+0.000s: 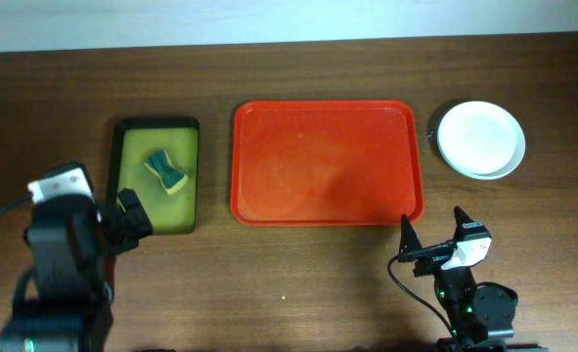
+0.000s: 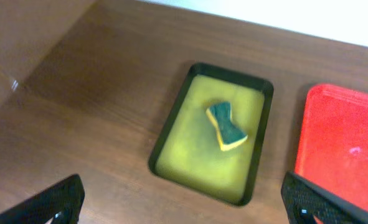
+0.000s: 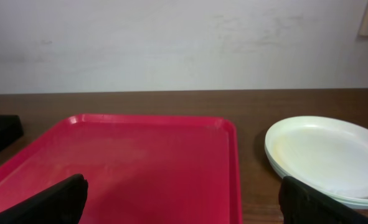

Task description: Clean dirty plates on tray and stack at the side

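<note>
The red tray lies at the table's middle with nothing on it; it also shows in the right wrist view and at the right edge of the left wrist view. The plates sit in one stack to the right of the tray, white one on top; the stack shows in the right wrist view with faint yellowish smears. My left gripper is open and empty, near the table's front left, short of the green tray. My right gripper is open and empty, in front of the red tray's near right corner.
A dark green tray with a yellow-green inside lies left of the red tray and holds a green and yellow sponge; both show in the left wrist view, tray and sponge. A pale wall stands behind the table.
</note>
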Motion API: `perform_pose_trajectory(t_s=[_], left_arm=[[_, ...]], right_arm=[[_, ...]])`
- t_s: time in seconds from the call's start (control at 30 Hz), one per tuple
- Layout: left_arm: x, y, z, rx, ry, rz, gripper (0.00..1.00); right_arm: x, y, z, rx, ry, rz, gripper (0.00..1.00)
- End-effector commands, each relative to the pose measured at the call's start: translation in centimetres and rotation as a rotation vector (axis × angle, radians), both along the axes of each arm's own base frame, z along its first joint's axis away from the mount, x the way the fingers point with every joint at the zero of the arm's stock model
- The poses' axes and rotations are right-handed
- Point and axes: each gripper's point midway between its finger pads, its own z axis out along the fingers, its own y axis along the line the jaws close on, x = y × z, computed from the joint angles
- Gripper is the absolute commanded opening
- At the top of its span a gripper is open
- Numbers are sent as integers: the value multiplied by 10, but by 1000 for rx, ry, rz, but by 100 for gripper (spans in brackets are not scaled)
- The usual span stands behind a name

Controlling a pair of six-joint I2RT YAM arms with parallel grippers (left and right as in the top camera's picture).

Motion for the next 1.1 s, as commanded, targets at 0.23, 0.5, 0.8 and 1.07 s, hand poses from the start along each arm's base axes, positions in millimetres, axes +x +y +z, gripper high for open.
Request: perform_pose_trajectory(t_s=[0.23, 0.5, 0.8, 1.07], left_arm=[[2, -35, -47, 141, -537, -293, 99], [9, -39, -97, 158, -701, -323, 99], [6, -48, -135, 163, -544, -381, 99], [6, -48, -135, 171, -541, -381, 99]], right_arm=[[0, 1, -2, 0, 3, 0, 99], [0, 1, -2, 0, 3, 0, 99], [0, 1, -2, 0, 3, 0, 99], [0, 1, -2, 0, 3, 0, 99]])
